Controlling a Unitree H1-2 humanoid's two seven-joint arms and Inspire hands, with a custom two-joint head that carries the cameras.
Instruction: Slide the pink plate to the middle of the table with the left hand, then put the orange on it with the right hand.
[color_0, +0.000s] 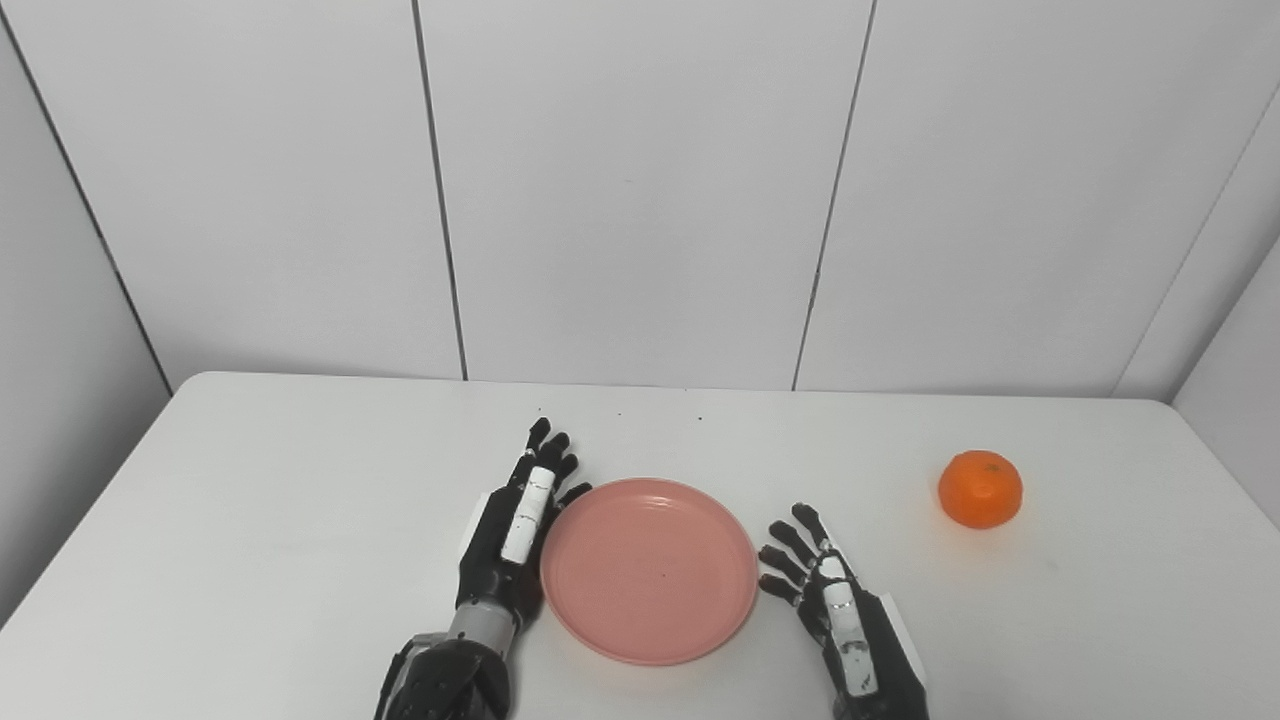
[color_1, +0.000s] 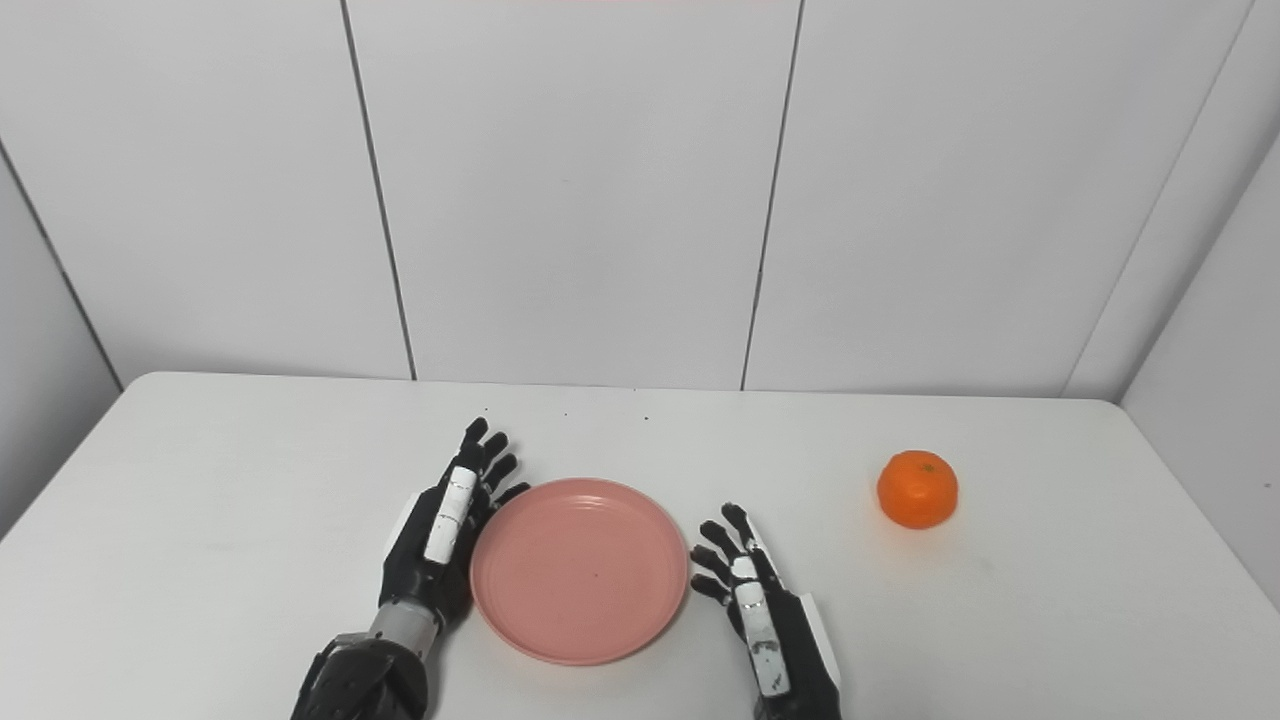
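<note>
- Left eye view shows the left hand (color_0: 515, 535) lying flat with its fingers stretched out and a little apart, holding nothing; its inner side rests against the rim of the plate (color_0: 648, 568) at about nine o'clock.
- At about three o'clock of the plate, the right hand (color_0: 835, 605) is also released, fingers spread and empty, with its fingertips just beside the rim; whether they touch it cannot be told.
- Between the two hands, the plate is pink, round and shallow, with a low raised rim. It lies flat on the white table (color_0: 250, 520), near the middle from side to side and toward the robot's edge.
- Judging by its look, the plate is light, stiff plastic and should glide easily on the smooth tabletop. A sideways press on the rim suits it better than a grip; a press from above on the rim could tip it.
- Out at about two o'clock from the right hand, and well apart from the plate, the orange (color_0: 980, 488) sits alone on the table.
- By appearance the orange is small, round and firm with a slightly yielding skin, and free to roll if nudged. The sound hold would be fingers and thumb wrapped around its widest part from above, closing gently.
- The plate's placing looks about done; the orange has not yet been taken up.
</note>
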